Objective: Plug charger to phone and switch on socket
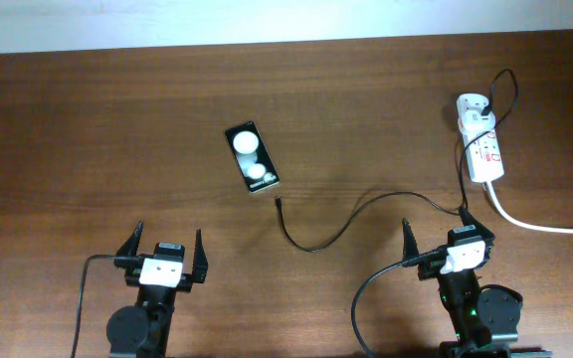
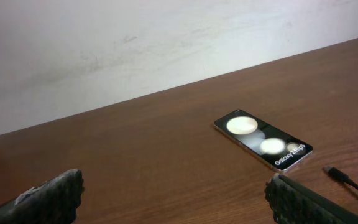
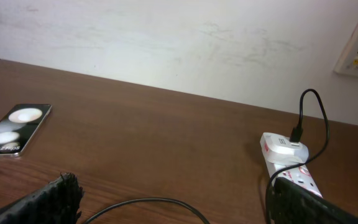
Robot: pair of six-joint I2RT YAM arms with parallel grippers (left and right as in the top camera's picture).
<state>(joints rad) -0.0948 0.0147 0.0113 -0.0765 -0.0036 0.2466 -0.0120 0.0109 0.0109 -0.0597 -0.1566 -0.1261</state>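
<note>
Nearest, the left gripper (image 1: pixel 168 237) and right gripper (image 1: pixel 436 225) gape wide, empty, over the brown wooden counter (image 1: pixel 88 149); beyond, the tip of the thin black charger cable (image 1: pixel 311 246) lies near the slim glossy black phone (image 1: pixel 253 157), which may slide if pushed unbraced; the white red-marked socket strip (image 1: pixel 485 149) sits far right.

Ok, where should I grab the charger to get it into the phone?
Take the charger just behind its connector tip, from above, pinching across the cable. It lies flat on the table, tip aimed toward the phone's near end, a gap between.
</note>
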